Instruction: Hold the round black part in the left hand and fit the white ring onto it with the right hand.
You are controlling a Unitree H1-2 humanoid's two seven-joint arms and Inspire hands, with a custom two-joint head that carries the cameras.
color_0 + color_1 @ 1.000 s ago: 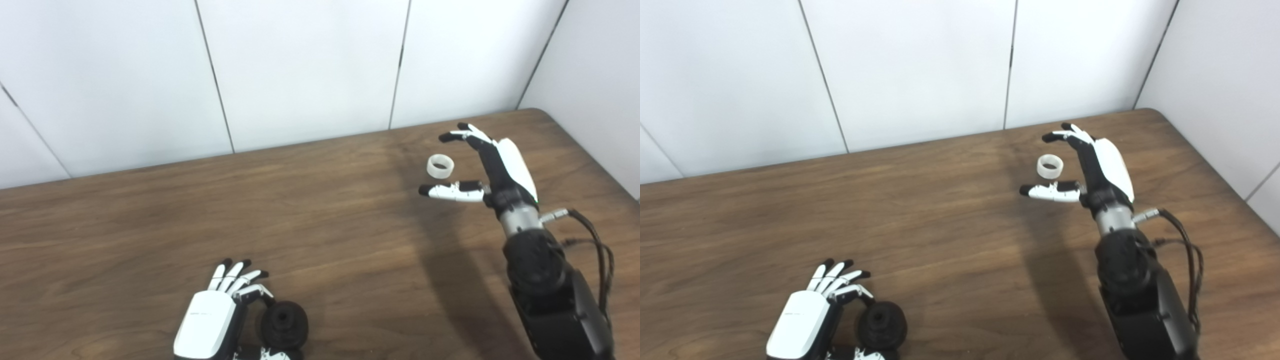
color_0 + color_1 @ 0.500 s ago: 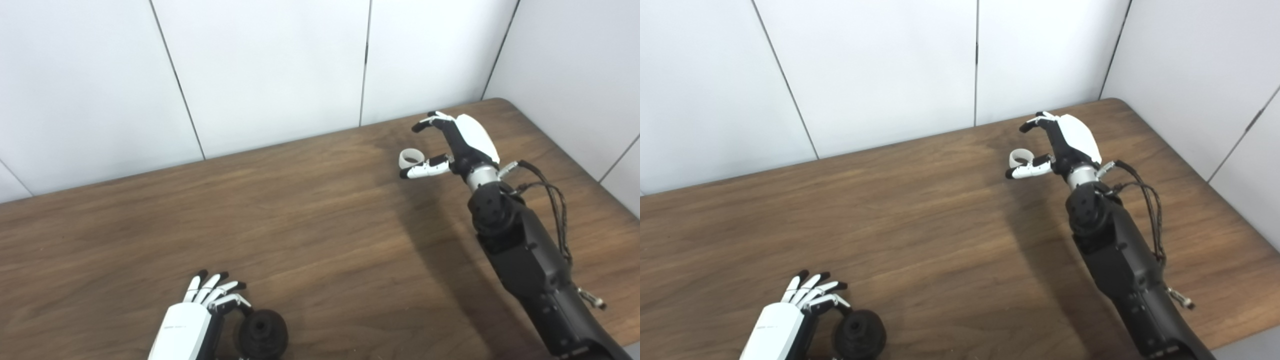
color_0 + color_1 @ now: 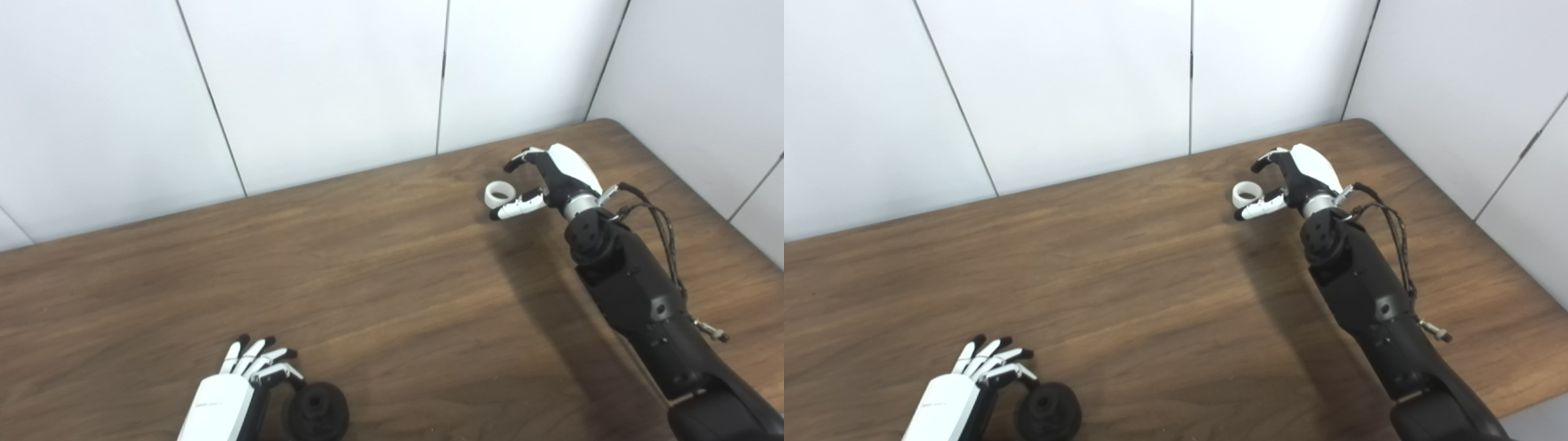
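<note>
At far right, right hand (image 3: 554, 177) spread around white ring (image 3: 497, 194), ungrasped; left hand (image 3: 229, 401) loosely cupping round black part (image 3: 317, 411), fingers apart.

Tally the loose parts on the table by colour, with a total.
White: 1, the ring, lying between the right hand's fingers.
Black: 1, the round part, beside the left hand.
Total: 2
</note>
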